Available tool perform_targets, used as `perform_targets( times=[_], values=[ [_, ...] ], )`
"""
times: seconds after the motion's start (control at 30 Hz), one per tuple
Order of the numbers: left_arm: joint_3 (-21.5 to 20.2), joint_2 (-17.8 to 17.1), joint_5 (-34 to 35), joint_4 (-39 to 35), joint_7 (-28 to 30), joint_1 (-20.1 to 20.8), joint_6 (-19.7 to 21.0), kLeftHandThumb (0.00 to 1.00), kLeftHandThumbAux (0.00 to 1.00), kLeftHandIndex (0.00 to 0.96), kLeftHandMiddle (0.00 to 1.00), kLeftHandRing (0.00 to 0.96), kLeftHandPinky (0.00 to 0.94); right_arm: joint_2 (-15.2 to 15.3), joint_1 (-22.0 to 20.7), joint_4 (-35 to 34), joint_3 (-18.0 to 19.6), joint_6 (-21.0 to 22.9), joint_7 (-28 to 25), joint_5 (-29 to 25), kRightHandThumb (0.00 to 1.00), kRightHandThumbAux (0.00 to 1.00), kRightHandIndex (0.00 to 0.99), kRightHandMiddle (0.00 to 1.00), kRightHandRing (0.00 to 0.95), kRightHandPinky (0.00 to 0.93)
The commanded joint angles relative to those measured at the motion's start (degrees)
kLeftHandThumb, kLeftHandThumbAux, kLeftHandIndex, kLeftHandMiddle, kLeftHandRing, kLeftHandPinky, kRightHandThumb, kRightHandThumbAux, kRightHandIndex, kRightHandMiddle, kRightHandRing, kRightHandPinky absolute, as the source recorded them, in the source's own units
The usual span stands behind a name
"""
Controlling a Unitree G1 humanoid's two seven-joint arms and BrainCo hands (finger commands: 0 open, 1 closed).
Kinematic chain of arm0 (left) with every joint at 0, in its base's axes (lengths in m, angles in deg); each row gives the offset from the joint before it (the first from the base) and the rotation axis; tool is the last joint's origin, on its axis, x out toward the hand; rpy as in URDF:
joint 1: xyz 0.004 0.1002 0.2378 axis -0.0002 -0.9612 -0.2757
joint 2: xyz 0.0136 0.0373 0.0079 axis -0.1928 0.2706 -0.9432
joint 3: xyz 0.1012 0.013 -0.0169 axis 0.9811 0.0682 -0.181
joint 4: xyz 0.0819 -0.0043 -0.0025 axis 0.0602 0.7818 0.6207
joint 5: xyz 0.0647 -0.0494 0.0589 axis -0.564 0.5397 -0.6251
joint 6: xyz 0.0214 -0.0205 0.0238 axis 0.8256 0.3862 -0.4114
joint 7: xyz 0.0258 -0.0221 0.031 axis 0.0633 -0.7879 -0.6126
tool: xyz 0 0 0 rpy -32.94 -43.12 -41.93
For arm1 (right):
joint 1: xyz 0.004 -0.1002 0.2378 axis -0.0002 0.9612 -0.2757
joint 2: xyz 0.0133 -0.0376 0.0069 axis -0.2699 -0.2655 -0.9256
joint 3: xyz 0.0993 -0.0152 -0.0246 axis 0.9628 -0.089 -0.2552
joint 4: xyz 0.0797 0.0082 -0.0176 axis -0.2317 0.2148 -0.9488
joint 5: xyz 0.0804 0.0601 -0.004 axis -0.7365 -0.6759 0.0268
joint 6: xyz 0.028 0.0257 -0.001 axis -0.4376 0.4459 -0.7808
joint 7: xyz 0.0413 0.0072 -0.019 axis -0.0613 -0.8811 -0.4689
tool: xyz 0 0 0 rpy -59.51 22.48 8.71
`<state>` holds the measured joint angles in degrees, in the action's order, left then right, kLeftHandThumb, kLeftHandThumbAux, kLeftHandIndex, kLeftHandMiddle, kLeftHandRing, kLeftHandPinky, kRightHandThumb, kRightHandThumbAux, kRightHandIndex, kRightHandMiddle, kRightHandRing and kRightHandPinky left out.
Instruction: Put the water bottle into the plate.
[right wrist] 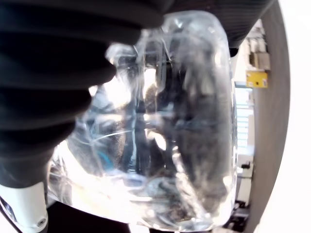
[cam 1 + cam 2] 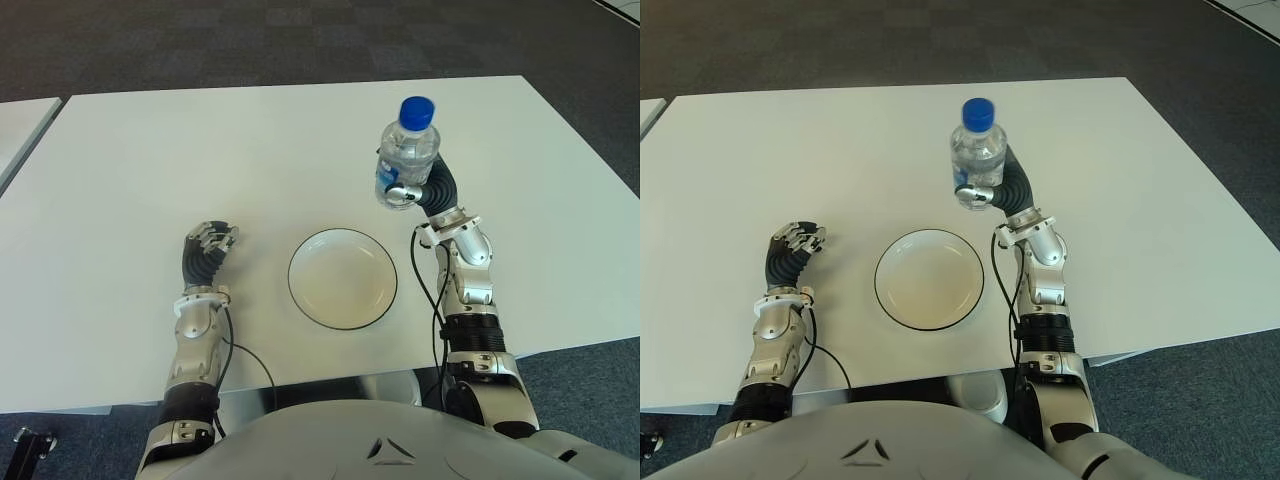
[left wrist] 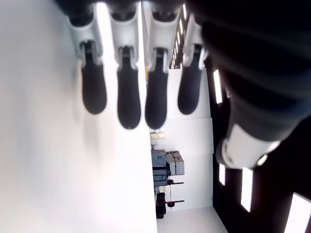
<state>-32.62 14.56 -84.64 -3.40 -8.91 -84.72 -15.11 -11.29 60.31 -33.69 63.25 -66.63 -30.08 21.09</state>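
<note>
Right hand (image 2: 425,195): fingers are wrapping the water bottle (image 2: 407,150), holding it upright above the table (image 2: 140,160).
Bottle: held up at 1 o'clock from the plate (image 2: 342,277).
Left hand (image 2: 206,245): idling at 9 o'clock of the plate, fingers hanging loose, holding nothing.

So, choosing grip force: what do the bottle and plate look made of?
The water bottle, held upright in the right hand, looks like thin clear plastic, ribbed, with a blue cap. The plate looks like glossy white ceramic with a dark rim, though possibly melamine.
</note>
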Motion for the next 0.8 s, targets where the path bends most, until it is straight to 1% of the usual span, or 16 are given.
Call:
perform_targets(
  times=[0.03, 0.13, 0.23, 0.37, 0.43, 0.57, 0.67, 0.8],
  values=[
    [0.61, 1.0, -0.62, 1.0, -0.92, -0.86, 2.11, 0.835, 0.674, 0.432, 0.468, 0.504, 0.487, 4.23, 1.55, -3.7, -3.39, -2.53, 1.53, 7.81, 0.706, 0.718, 0.439, 0.91, 0.897, 0.888],
    [0.61, 1.07, -0.82, 0.88, -1.02, -0.93, 2.18, 0.834, 0.674, 0.431, 0.468, 0.505, 0.49, 6.66, 1.32, -4.77, -4.89, -1.51, 2.04, 11.87, 0.705, 0.719, 0.438, 0.915, 0.901, 0.895],
    [0.48, 0.99, -1.16, 1.07, -1.08, -0.94, 1.9, 0.834, 0.675, 0.427, 0.469, 0.506, 0.493, 8.76, 0.7, -4.73, -6.85, -1.49, 3.11, 16.79, 0.704, 0.719, 0.438, 0.927, 0.907, 0.9],
    [0.45, 1.12, -1.14, 1.06, -0.85, -0.99, 1.65, 0.833, 0.676, 0.423, 0.472, 0.509, 0.494, 9.74, 0.93, -4.21, -8.59, -2.43, 6.66, 21.54, 0.705, 0.719, 0.438, 0.937, 0.91, 0.895],
    [0.44, 1.13, -1.11, 1.09, -0.76, -0.98, 1.59, 0.833, 0.676, 0.422, 0.473, 0.51, 0.494, 10.0, 1.11, -4.19, -9.14, -2.5, 7.93, 22.61, 0.706, 0.719, 0.438, 0.938, 0.908, 0.888],
    [0.42, 1.3, -0.53, 0.81, -0.17, -1.14, 1.41, 0.833, 0.676, 0.421, 0.474, 0.513, 0.495, 10.61, 2.48, -7.1, -10.23, 1.5, 9.67, 27.05, 0.707, 0.719, 0.438, 0.927, 0.9, 0.877],
    [0.42, 1.38, -0.28, 0.72, 0.05, -1.19, 1.31, 0.833, 0.675, 0.42, 0.475, 0.516, 0.503, 11.13, 2.98, -8.39, -10.88, 3.1, 10.27, 28.62, 0.709, 0.718, 0.439, 0.914, 0.891, 0.87],
    [0.41, 1.31, 0.14, 0.7, 0.54, -1.35, 1.1, 0.833, 0.675, 0.42, 0.476, 0.52, 0.504, 11.93, 4.18, -11.45, -11.9, 6.71, 11.38, 33.57, 0.711, 0.717, 0.439, 0.894, 0.88, 0.869]
  ],
)
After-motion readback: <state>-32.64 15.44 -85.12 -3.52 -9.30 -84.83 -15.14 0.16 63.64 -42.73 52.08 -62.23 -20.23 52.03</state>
